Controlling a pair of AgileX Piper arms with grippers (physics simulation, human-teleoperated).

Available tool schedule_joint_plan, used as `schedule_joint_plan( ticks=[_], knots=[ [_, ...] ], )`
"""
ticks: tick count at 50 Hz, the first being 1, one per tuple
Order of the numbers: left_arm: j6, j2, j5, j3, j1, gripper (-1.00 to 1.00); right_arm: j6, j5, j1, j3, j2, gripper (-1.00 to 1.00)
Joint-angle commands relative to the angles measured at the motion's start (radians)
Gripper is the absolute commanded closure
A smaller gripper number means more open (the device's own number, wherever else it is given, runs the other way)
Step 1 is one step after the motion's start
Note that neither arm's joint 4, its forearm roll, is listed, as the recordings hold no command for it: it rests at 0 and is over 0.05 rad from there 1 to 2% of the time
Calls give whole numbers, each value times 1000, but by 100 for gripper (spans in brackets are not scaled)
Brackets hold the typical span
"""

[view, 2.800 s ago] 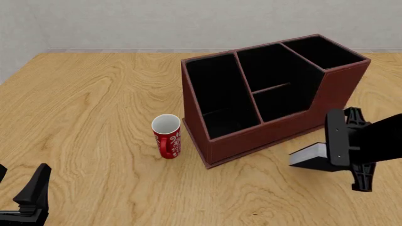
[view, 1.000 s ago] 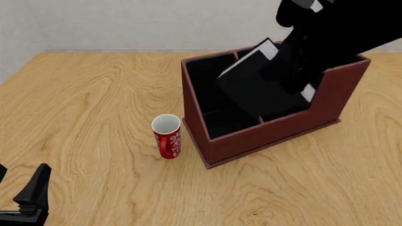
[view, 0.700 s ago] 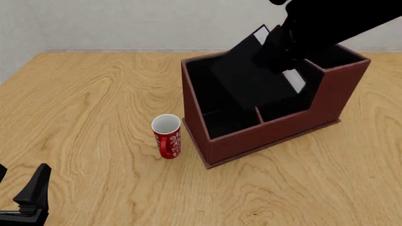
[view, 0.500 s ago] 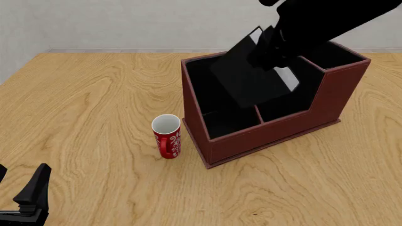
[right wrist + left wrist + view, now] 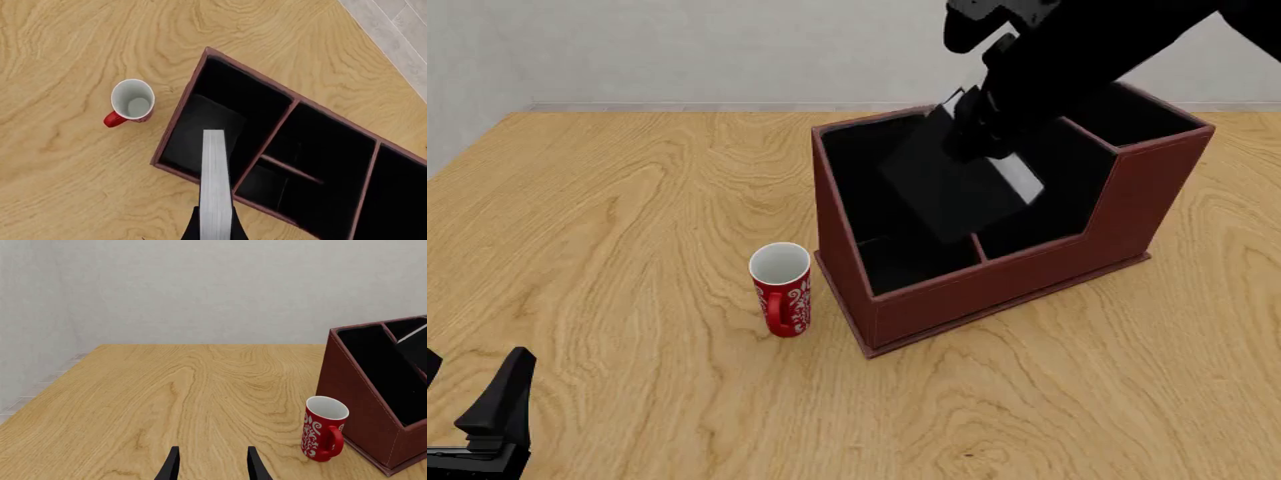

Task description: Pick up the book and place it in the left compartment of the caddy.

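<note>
1. Your book hangs tilted in the upper middle of the front frame, over the caddy. Its lower corner sits near the divider between the left compartment and the middle sections.
2. In the right wrist view, the book's white page edge runs up the lower middle of the frame. Its far end lies over the left compartment, near the compartment's middle.
3. Your right gripper is clamped on the book, a dark finger pressed on each cover.
4. The left compartment has open black floor on the side towards the caddy's outer wall.
5. A red mug stands upright on the table just left of the caddy, apart from it.
6. Your left gripper rests at the lower left of the front frame, fingers spread, holding nothing, with bare wood ahead.
</note>
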Motion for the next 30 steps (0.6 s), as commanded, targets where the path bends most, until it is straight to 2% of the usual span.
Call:
schedule_joint_plan(
  ticks=[1, 30],
  knots=[
    [0, 0, 0, 0, 0, -100, 28, 0, 5, -22, 45, 100],
    [0, 0, 0, 0, 0, -100, 52, 0, 26, -43, 112, 100]
  ],
)
